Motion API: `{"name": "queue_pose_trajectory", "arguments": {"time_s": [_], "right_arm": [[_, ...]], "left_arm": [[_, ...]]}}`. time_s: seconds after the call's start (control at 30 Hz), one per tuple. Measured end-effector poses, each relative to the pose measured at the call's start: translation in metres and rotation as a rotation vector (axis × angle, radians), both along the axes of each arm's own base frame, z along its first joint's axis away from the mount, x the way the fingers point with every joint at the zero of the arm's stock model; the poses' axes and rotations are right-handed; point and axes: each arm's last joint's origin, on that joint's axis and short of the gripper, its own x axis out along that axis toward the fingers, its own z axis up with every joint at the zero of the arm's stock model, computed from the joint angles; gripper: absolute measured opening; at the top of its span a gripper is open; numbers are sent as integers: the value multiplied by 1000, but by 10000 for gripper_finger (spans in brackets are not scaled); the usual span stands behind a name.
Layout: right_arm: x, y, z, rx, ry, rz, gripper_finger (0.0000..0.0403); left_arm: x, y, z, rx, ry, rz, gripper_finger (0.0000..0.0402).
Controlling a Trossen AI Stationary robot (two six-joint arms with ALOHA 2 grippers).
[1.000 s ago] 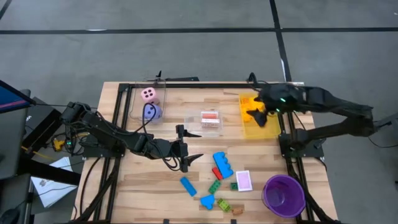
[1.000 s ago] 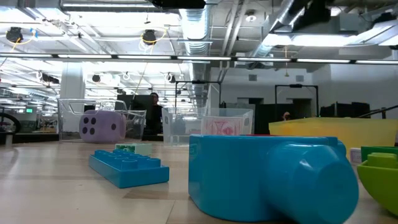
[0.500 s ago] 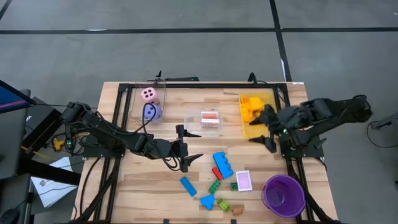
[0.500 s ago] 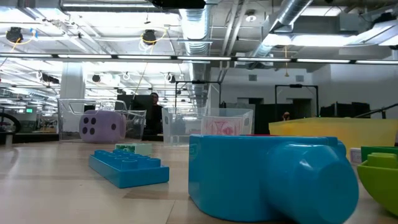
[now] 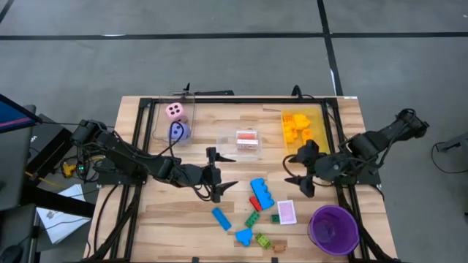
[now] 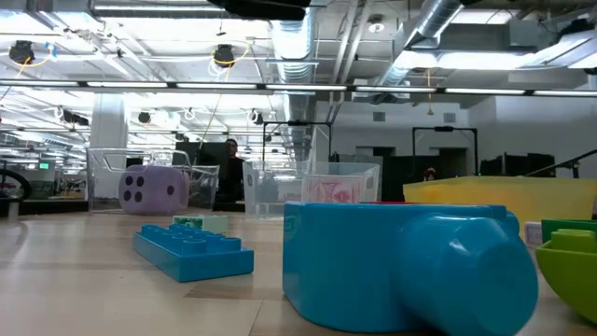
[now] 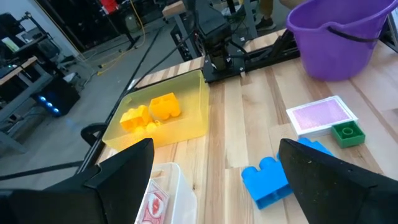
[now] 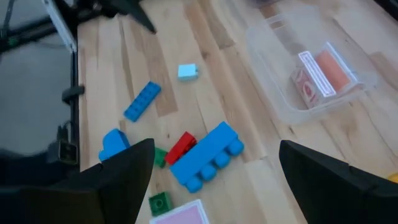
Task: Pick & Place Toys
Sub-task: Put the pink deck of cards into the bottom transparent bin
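- Right hand (image 5: 301,175) hangs over the desk (image 5: 183,226) just off the front edge of the yellow bin (image 5: 316,150), fingers spread wide, nothing between them. It points toward 9 o'clock, at the loose toys; judged to be lining up for the next pick.
- Left hand (image 5: 221,174) waits near desk centre, also wide open and empty, pointing toward 3 o'clock.
- Toys not yet sorted lie in a cluster at about 5 o'clock of desk centre: large blue brick (image 5: 262,193) touching a red brick (image 5: 254,203), a long blue brick (image 5: 221,218), small green bricks (image 5: 252,218), a pink-backed card (image 5: 287,212) lying flat.
- Bricks are hard glossy plastic, studded tops, square edges; should take a pinch across the flat sides.
- Yellow bricks (image 5: 296,124) sit in the see-through yellow bin at 2 o'clock, apparently sorted by colour.
- Pink die (image 5: 175,110) and purple die (image 5: 179,131) sit in a clear bin at 10 o'clock.
- Purple cup (image 5: 334,229), round, stands at the 4 o'clock corner.
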Motion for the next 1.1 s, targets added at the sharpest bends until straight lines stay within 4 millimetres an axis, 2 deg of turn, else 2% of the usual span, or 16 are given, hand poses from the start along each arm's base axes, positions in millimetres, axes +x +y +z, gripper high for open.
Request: {"name": "queue_pose_trajectory", "arguments": {"time_s": [0.2, 0.33, 0.4, 0.63, 0.8, 1.1], "right_arm": [[-7, -1, -5, 10, 61, -54, 336], [-7, -1, -16, 126, 186, -191, 336], [-5, 1, -21, 184, 242, -207, 336], [21, 11, -46, 315, 418, -319, 336], [39, 17, -72, 310, 587, -350, 336], [61, 45, -110, 276, 673, -380, 336]], "left_arm": [[-1, -2, 0, 0, -1, -8, 342], [-1, -3, 0, -1, -2, -11, 342], [-1, -3, 1, -3, -7, -11, 342], [-1, -3, 1, -5, -11, -10, 342], [-1, -3, 1, -4, -10, -11, 342], [0, -2, 1, 37, 0, -20, 342]]}}
